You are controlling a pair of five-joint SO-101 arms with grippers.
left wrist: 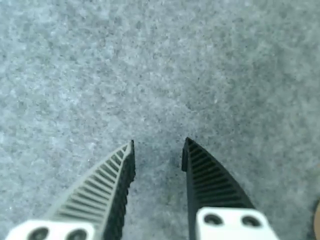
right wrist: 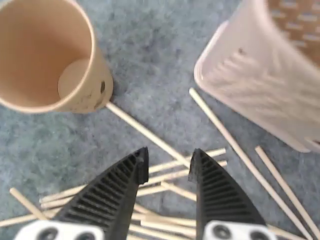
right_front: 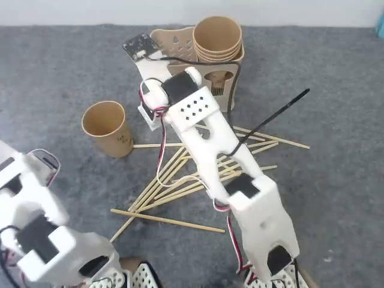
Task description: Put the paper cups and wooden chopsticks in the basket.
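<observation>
At the upper middle of the high view, the basket (right_front: 169, 53) stands upright on the grey table (right_front: 336, 90) with a stack of paper cups (right_front: 217, 37) nested in its right part. A single paper cup (right_front: 108, 127) stands upright at the left of centre, well apart from the basket. The wooden chopsticks (right_front: 168, 221) lie scattered flat across the middle of the frame, crossing one another. The right arm stretches from the lower right up over them towards the basket. Its right gripper (right wrist: 167, 155) hangs over the chopsticks with its fingers spread and nothing between them. The left gripper (left wrist: 157, 145) also has its fingers parted and empty, above bare table.
</observation>
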